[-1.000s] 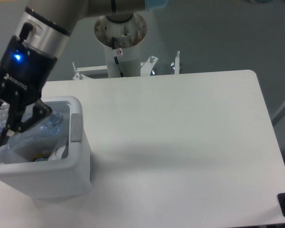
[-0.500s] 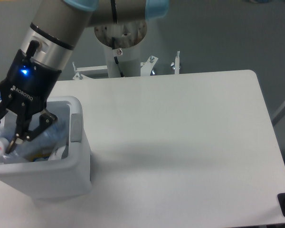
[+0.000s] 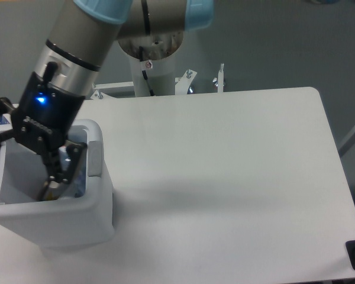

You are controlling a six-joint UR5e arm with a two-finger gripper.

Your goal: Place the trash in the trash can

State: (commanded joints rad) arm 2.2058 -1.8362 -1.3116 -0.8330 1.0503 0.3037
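Nearest me, the white trash can (image 3: 65,219) sat at the table's (image 3: 225,177) left edge, its grey tab (image 3: 94,158) facing the open tabletop. The gripper (image 3: 21,168) hung over its mouth with the fingers (image 3: 58,177) spread wide, holding nothing, which looked like a release made low enough for the trash to fall inside. A bluish, clear patch by the right finger was probably the plastic bottle (image 3: 76,177), lying in the bin; the white scrap I could not see. Behind stood the arm's pedestal (image 3: 152,65).
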